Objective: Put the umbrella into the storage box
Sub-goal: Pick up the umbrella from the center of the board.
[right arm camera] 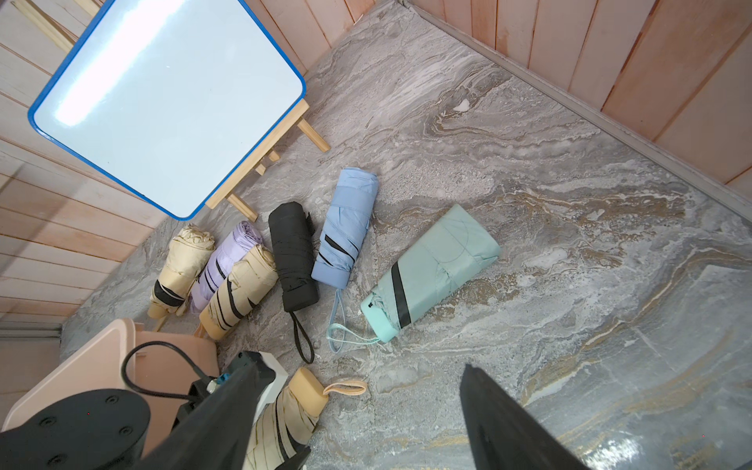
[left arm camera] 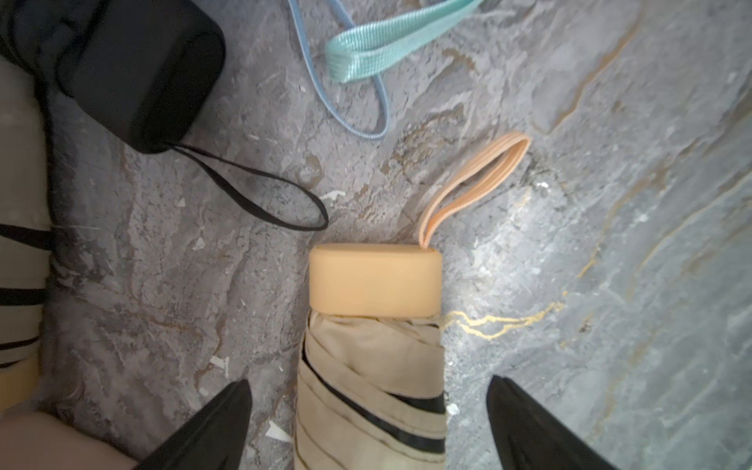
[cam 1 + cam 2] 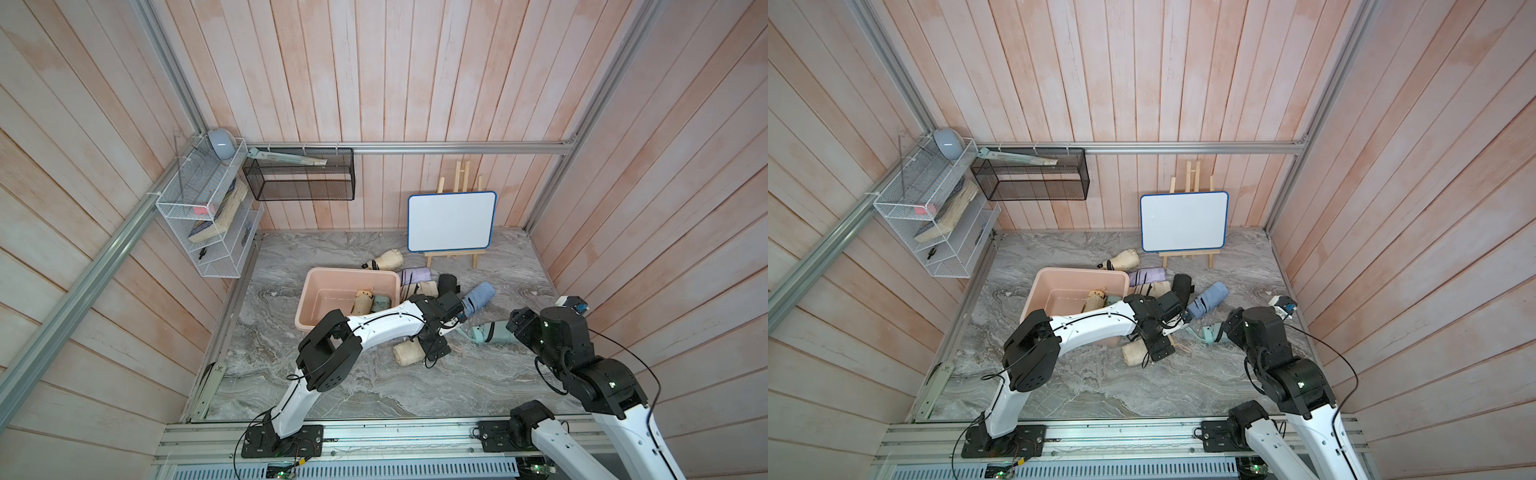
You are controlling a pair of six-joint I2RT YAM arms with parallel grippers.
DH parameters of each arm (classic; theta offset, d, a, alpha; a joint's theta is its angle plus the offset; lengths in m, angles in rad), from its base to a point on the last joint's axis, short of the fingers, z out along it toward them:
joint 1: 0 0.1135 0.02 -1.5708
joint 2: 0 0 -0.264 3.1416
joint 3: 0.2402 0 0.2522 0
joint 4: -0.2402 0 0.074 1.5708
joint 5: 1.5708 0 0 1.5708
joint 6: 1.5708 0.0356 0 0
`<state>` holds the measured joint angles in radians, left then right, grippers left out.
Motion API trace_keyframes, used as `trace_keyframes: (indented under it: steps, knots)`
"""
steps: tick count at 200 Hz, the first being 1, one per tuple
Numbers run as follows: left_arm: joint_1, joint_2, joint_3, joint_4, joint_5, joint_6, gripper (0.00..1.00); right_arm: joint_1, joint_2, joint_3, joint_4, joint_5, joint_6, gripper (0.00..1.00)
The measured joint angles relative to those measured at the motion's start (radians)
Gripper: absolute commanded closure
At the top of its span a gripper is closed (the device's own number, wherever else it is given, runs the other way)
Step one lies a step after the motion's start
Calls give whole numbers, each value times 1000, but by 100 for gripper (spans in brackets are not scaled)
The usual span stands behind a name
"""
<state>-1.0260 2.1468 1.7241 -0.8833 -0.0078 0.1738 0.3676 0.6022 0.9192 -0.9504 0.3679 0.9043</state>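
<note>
Beige folded umbrella (image 2: pixel 372 366) lies flat on the marble top (image 2: pixel 610 244), just outside the near corner of the storage box (image 3: pixel 353 272), not in yet. Left gripper (image 2: pixel 368 382) straddles its body, jaws wide, a gap on each side, likely lined up across the narrow width for a grab. Right gripper (image 1: pixel 358 362) also wide, empty, over bare marble near the mint umbrella (image 1: pixel 435 264), probably parked clear. Black umbrella (image 2: pixel 134 73) and its strap sit near the handle end. Two umbrellas already fill one end of the box and the rest is free. The lift must clear the thick rim.
</note>
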Motion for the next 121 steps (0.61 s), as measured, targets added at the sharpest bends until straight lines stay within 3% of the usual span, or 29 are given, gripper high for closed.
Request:
trace_keyframes:
  steps: [57, 121]
  knots:
    - [7, 66, 63, -61, -3, 22, 6, 0, 17, 0, 14, 0, 0, 16]
    - [7, 107, 80, -114, 17, 31, 20, 0, 37, 0, 43, -3, -12, 16]
